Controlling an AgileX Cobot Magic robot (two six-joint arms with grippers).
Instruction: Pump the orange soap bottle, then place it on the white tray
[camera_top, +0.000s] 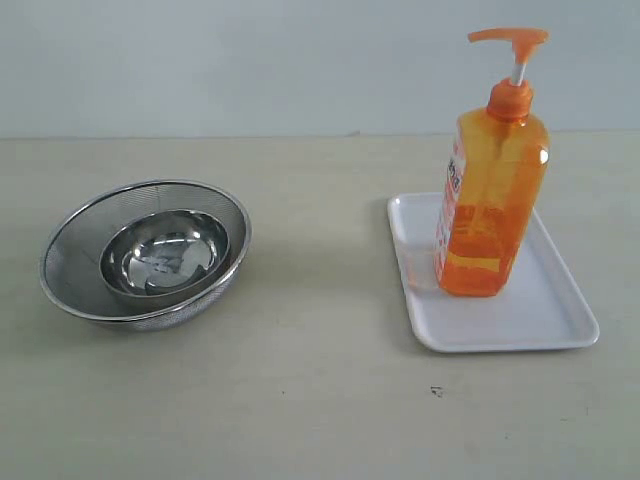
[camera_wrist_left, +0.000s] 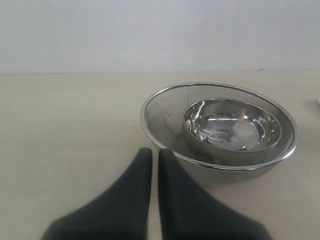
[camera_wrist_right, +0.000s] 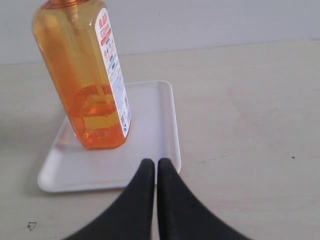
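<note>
Steel things take the left side of the beige table (camera_top: 320, 400): a round steel mesh strainer bowl (camera_top: 75, 270) with a smaller polished steel bowl (camera_top: 165, 255) sitting inside it. I see nothing else in them. They are well apart from the flat white plastic tray (camera_top: 545, 320) on the right, and between the two the table top is bare.

On the tray the tall translucent orange soap bottle (camera_top: 492, 205) stands upright, on the side nearer to the strainer. It has orange liquid in its lower part, and the pump head is raised on its white stem.

My left gripper (camera_wrist_left: 155, 156) is well back from the strainer, high over the table, with the fingers pressed together and holding nothing. My right gripper (camera_wrist_right: 156, 166) is well back from the tray, also high up. It is closed and empty too, and apart from the bottle.
</note>
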